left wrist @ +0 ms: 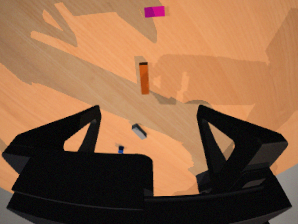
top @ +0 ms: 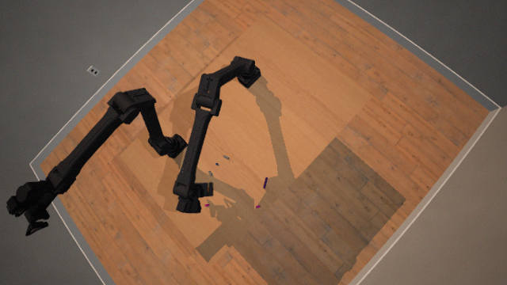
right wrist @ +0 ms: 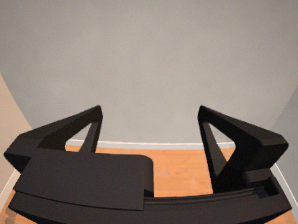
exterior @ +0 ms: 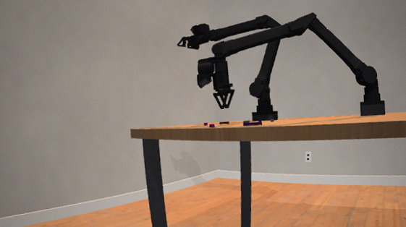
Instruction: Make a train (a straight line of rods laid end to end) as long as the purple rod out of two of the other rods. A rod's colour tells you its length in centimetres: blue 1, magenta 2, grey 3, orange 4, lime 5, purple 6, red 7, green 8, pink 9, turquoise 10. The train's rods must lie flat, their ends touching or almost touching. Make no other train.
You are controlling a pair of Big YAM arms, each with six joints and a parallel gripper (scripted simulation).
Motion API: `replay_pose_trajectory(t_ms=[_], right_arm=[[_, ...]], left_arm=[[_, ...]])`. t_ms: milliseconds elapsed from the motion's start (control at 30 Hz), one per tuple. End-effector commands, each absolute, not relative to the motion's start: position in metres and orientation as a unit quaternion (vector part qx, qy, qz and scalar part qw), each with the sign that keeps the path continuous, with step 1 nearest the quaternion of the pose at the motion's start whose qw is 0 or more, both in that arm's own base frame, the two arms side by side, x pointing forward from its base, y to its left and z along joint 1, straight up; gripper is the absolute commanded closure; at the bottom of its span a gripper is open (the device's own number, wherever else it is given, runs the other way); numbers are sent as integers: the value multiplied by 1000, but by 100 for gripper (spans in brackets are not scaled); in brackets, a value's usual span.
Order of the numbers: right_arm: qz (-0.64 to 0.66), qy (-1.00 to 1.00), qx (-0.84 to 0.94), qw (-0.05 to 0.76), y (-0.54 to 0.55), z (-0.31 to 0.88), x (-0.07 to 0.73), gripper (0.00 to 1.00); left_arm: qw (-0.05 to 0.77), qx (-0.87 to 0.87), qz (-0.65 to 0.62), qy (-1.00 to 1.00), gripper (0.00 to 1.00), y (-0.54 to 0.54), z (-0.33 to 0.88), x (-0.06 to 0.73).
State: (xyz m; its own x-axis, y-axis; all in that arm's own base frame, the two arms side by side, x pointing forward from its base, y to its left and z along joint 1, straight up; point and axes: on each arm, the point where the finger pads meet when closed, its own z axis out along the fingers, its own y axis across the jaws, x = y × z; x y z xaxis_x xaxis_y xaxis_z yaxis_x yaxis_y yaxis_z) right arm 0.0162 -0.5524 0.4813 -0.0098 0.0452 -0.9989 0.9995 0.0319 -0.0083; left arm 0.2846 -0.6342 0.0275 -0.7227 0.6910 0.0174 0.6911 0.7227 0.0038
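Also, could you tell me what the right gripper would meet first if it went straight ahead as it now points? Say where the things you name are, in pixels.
The right gripper [top: 32, 229] [exterior: 187, 45] [right wrist: 150, 110] would probably meet the grey wall [top: 24, 257] [exterior: 77, 83] [right wrist: 150, 55]; nothing shows between, though how far off it is remains unclear.

Seven rods lay in the lower middle of the top view: two magenta rods [top: 207, 205] [top: 257, 207] [exterior: 205, 124] [exterior: 212, 126] [left wrist: 154, 11], two grey rods [top: 226, 157] [top: 210, 173] [left wrist: 140, 132], one blue rod [top: 217, 164] [left wrist: 121, 150], one orange rod [exterior: 224, 123] [left wrist: 144, 79] and one purple rod [top: 265, 183] [exterior: 252, 123]. There were two robot arms [top: 194, 146] [top: 87, 146] [exterior: 262, 38] [exterior: 238, 30] and one table [top: 317, 99] [exterior: 281, 134] [left wrist: 225, 30].
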Motion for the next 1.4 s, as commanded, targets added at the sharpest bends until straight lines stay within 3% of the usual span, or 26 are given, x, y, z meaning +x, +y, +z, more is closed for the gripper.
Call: replay_pose_trajectory(t_ms=[0,1367], right_arm=[[-496,504,496,504,-545,501,9,0],[-496,504,496,504,-545,501,9,0]], left_arm=[[-19,-340,16,-940,77,-635,56,302],[-18,-347,18,-937,77,-648,49,296]])
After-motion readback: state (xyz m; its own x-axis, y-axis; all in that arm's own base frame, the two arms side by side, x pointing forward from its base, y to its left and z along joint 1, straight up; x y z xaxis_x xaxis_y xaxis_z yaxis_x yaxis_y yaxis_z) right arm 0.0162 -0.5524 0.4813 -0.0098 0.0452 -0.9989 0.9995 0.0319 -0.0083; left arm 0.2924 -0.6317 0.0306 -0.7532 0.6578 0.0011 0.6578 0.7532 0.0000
